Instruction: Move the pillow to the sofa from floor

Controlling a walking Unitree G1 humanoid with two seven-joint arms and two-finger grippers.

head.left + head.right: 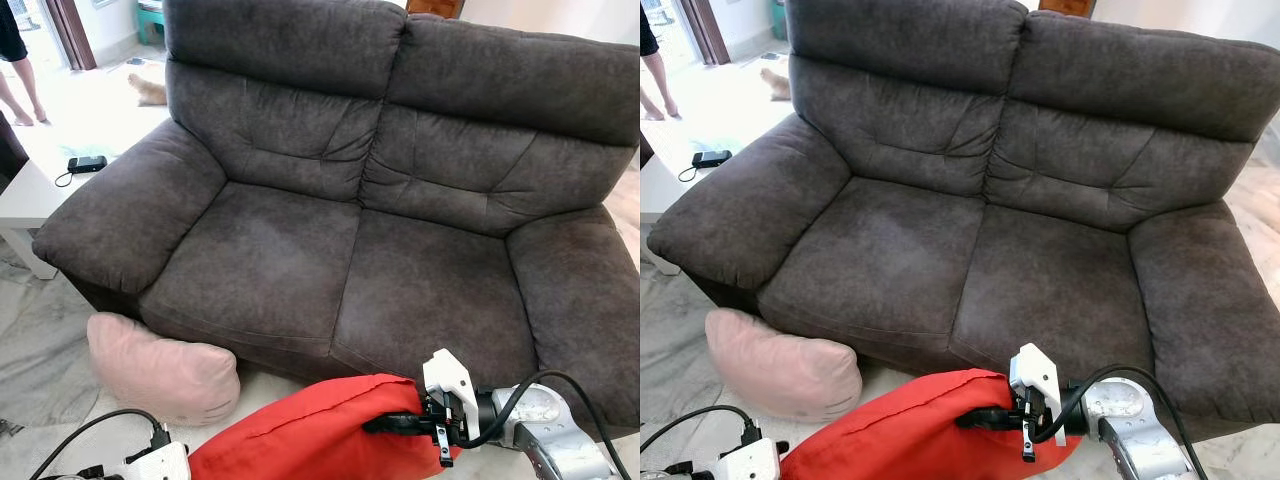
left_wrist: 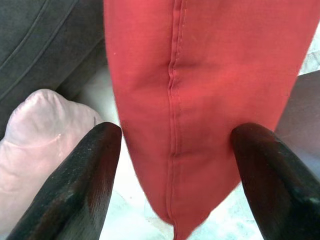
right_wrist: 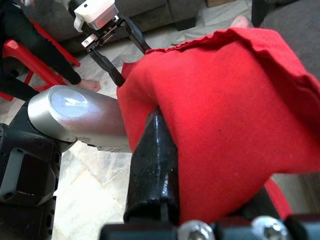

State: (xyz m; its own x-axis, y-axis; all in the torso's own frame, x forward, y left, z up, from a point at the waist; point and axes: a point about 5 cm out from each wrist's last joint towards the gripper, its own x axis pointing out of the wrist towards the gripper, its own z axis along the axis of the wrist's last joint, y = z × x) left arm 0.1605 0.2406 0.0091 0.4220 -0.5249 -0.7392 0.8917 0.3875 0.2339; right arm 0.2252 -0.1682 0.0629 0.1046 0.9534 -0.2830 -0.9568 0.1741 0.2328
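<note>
Here two pillows show: a red pillow (image 1: 310,435) and a pink pillow (image 1: 160,368) on the floor (image 1: 40,340) by the sofa (image 1: 400,200). The right claw (image 1: 392,424) clamps the red one's corner; the left claw (image 2: 172,165) gapes around its other end.

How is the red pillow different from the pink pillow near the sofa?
The red pillow is bright red and held up off the floor by the right gripper; the pink pillow is pale pink and lies on the floor, leaning against the sofa base. The red one looks longer. Both are soft cushions before the sofa.
</note>
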